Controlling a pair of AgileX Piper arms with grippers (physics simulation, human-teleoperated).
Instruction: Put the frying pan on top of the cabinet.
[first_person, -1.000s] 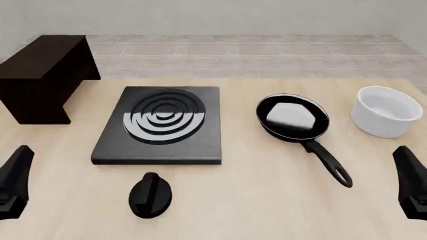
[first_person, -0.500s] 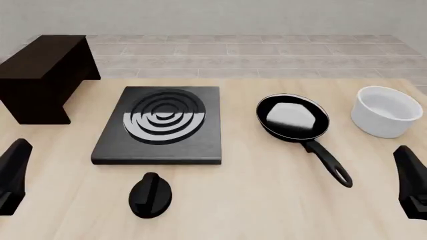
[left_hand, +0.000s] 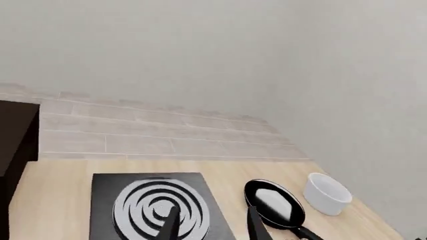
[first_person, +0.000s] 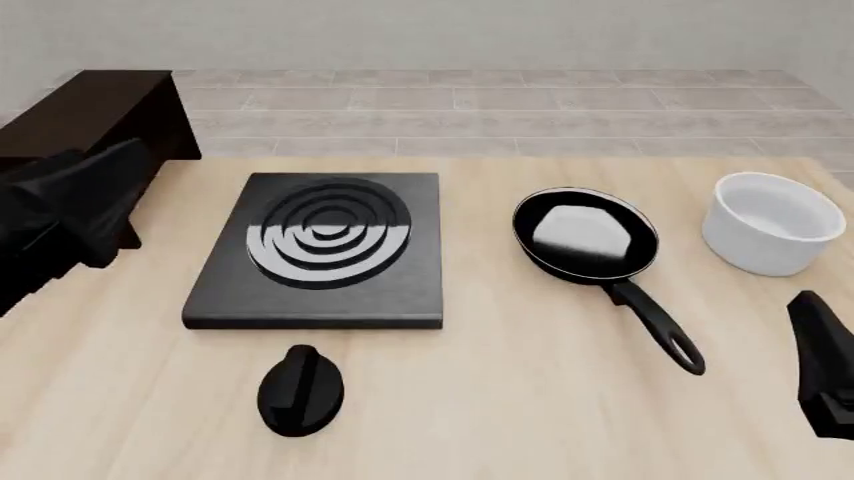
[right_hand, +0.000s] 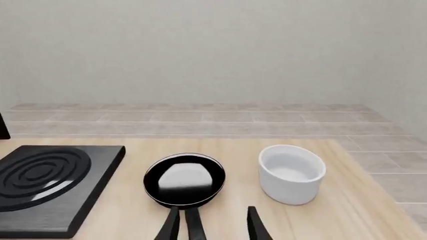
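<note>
The frying pan (first_person: 587, 235) lies on the table right of centre, its long handle (first_person: 661, 325) pointing toward the near right. It also shows in the right wrist view (right_hand: 185, 180) and the left wrist view (left_hand: 275, 204). The dark cabinet (first_person: 107, 110) stands at the far left; its edge shows in the left wrist view (left_hand: 13, 135). My left gripper (first_person: 114, 185) is raised in front of the cabinet, open and empty (left_hand: 212, 227). My right gripper (first_person: 821, 365) is low at the near right, open and empty (right_hand: 212, 227), to the right of the pan's handle.
A flat black stove plate (first_person: 327, 245) with concentric rings lies centre left. A small black knob (first_person: 303, 390) sits in front of it. A white bowl (first_person: 771, 222) stands right of the pan, near the table's right edge.
My left arm has risen from the near left corner and moved forward, now in front of the cabinet. The right arm and the pan have not moved.
</note>
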